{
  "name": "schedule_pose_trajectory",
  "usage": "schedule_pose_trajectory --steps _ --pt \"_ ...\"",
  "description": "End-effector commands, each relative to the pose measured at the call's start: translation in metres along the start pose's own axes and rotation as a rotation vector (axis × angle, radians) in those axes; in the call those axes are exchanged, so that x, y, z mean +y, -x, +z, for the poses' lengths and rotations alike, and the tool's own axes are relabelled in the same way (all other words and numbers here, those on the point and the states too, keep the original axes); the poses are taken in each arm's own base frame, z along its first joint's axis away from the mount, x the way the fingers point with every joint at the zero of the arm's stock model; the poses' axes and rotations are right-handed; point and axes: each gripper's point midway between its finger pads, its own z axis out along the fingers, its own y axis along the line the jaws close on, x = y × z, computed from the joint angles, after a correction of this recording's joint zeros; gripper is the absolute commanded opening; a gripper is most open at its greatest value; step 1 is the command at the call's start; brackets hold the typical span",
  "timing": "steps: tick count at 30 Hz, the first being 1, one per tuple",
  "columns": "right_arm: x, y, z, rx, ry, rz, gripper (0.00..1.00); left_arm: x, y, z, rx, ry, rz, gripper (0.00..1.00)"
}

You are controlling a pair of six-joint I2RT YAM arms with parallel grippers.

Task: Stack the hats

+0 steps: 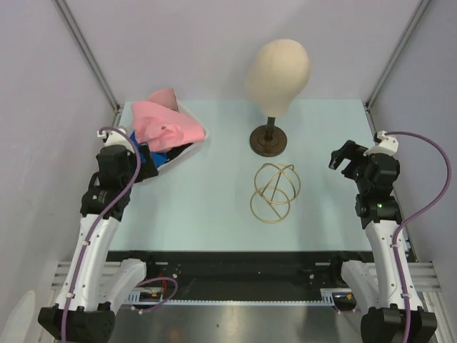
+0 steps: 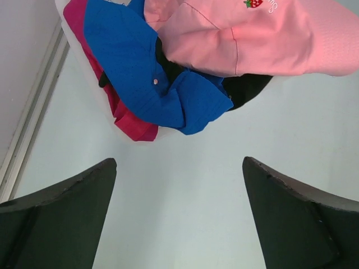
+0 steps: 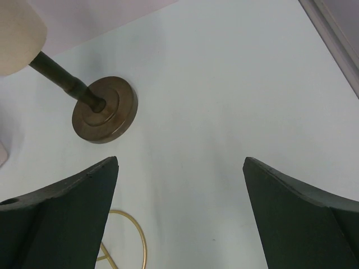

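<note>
Left claw (image 2: pixel 179 168) released, holding nothing, on the near side of the hat pile. Right claw (image 3: pixel 179 168) released, holding nothing, over the right side of the table (image 1: pixel 207 207). Gold wire stand (image 1: pixel 275 191) mid-table. Just beyond it, mannequin head (image 1: pixel 278 68) on a dark round base. Hats heaped at far left: blue cap (image 2: pixel 151 73) over magenta cap (image 2: pixel 120 109), pink hat (image 2: pixel 252 39) on top.

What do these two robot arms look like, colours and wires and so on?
The left arm and right arm each have white lower links and blocky black joints, with a purple cable looping alongside. The left gripper and right gripper are black, and their fingers are broad dark wedges.
</note>
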Motion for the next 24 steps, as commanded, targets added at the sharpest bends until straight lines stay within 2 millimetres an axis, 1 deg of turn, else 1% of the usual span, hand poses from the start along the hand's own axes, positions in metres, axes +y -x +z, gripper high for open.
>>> schedule_pose_trajectory --steps 1,3,4,5,6,8,9,10,11,12,13,14,15,16,17,18,19,20,21,22,23,24 --pt "0.008 0.028 -0.01 -0.074 0.016 0.015 1.0 0.007 0.032 -0.014 -0.067 0.04 0.019 1.0" --pt "0.006 0.026 -0.01 -0.054 0.009 0.003 1.0 0.004 0.041 -0.017 -0.069 0.035 0.03 1.0" --pt "0.007 0.029 -0.011 -0.055 0.009 -0.003 1.0 0.001 0.045 -0.018 -0.072 0.021 0.036 1.0" --pt "0.007 0.029 -0.01 -0.051 0.008 -0.011 1.0 -0.005 0.048 -0.017 -0.072 -0.01 0.048 1.0" --pt "0.006 0.028 -0.01 -0.045 0.006 -0.016 1.0 -0.014 0.057 -0.018 -0.097 -0.032 0.057 1.0" --pt "0.007 0.031 -0.011 -0.05 0.008 -0.019 1.0 -0.025 0.06 -0.01 -0.09 -0.014 0.088 1.0" --pt "0.008 0.032 -0.011 -0.058 0.01 -0.019 1.0 -0.034 0.069 -0.011 -0.106 -0.018 0.113 1.0" --pt "0.008 0.033 -0.012 -0.061 0.011 -0.017 1.0 -0.054 0.063 -0.001 -0.079 -0.013 0.186 1.0" --pt "0.008 0.032 -0.012 -0.061 0.011 -0.011 1.0 -0.066 0.063 0.001 -0.073 -0.026 0.215 1.0" --pt "0.008 0.031 -0.012 -0.058 0.01 -0.002 1.0 -0.081 0.072 0.0 -0.089 -0.046 0.224 1.0" --pt "0.008 0.031 -0.013 -0.058 0.01 0.004 1.0 -0.102 0.068 0.004 -0.073 -0.088 0.231 1.0" --pt "0.008 0.03 -0.012 -0.056 0.01 0.009 1.0 -0.116 0.06 0.019 -0.03 -0.103 0.247 1.0" --pt "0.008 0.029 -0.012 -0.051 0.01 0.015 1.0 -0.131 0.07 0.021 -0.045 -0.131 0.23 1.0" --pt "0.009 0.028 -0.013 -0.05 0.01 0.024 1.0 -0.145 0.071 0.026 -0.039 -0.151 0.226 1.0" --pt "0.008 0.027 -0.014 -0.047 0.009 0.031 1.0 -0.156 0.061 0.047 0.002 -0.135 0.255 1.0" --pt "0.008 0.025 -0.015 -0.041 0.008 0.042 1.0 -0.166 0.075 0.048 -0.015 -0.135 0.246 1.0" --pt "0.009 0.024 -0.016 -0.038 0.012 0.053 1.0 -0.172 0.077 0.054 -0.009 -0.122 0.253 1.0" --pt "0.01 0.024 -0.017 -0.038 0.016 0.057 1.0 -0.176 0.074 0.066 0.01 -0.099 0.269 1.0" --pt "0.013 0.021 -0.018 -0.026 0.032 0.062 1.0 -0.185 0.07 0.084 0.046 -0.076 0.293 1.0" --pt "0.014 0.019 -0.018 -0.02 0.036 0.074 1.0 -0.19 0.064 0.096 0.073 -0.058 0.311 1.0" --pt "0.015 0.019 -0.019 -0.02 0.04 0.082 1.0 -0.19 0.063 0.104 0.083 -0.029 0.322 1.0" --pt "0.016 0.014 -0.02 -0.008 0.049 0.088 1.0 -0.198 0.054 0.12 0.114 -0.01 0.345 1.0"
